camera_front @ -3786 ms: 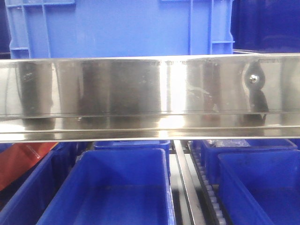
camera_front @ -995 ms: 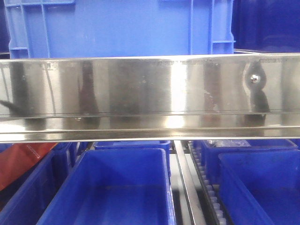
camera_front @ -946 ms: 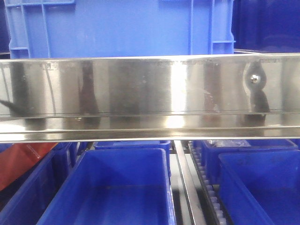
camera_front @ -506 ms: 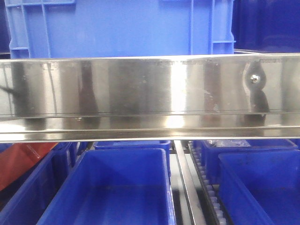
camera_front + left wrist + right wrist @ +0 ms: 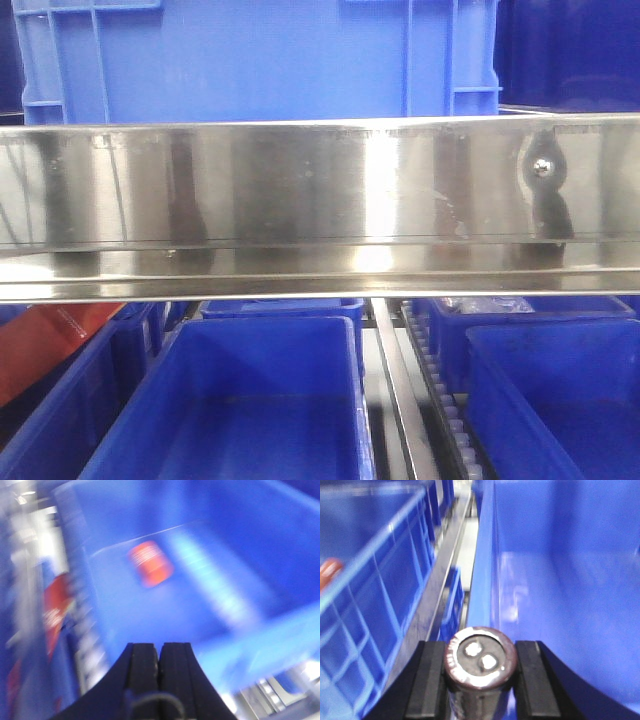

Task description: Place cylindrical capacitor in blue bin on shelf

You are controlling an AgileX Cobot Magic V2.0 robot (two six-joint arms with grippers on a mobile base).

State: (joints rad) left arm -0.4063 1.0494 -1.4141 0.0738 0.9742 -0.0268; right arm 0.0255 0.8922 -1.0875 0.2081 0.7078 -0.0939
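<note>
My right gripper (image 5: 480, 672) is shut on the cylindrical capacitor (image 5: 480, 662), a dark brown can with two silver terminals on its end. It sits over the left wall of a blue bin (image 5: 560, 580) whose floor stretches ahead on the right. My left gripper (image 5: 160, 655) is shut and empty, over a blue bin (image 5: 210, 565) that holds a red cylindrical object (image 5: 151, 563); this view is blurred. In the front view the shiny steel shelf rail (image 5: 320, 205) crosses the frame, with blue bins below (image 5: 260, 400). Neither gripper shows there.
A large light-blue crate (image 5: 260, 60) stands on the tier above the rail. White roller tracks (image 5: 445, 400) run between the lower bins. A red item (image 5: 40, 345) lies at the lower left. A ribbed blue bin (image 5: 365, 595) stands left of my right gripper.
The dark reflection at the left end of the steel rail has moved up and out of sight. Bins and rail have not moved.
</note>
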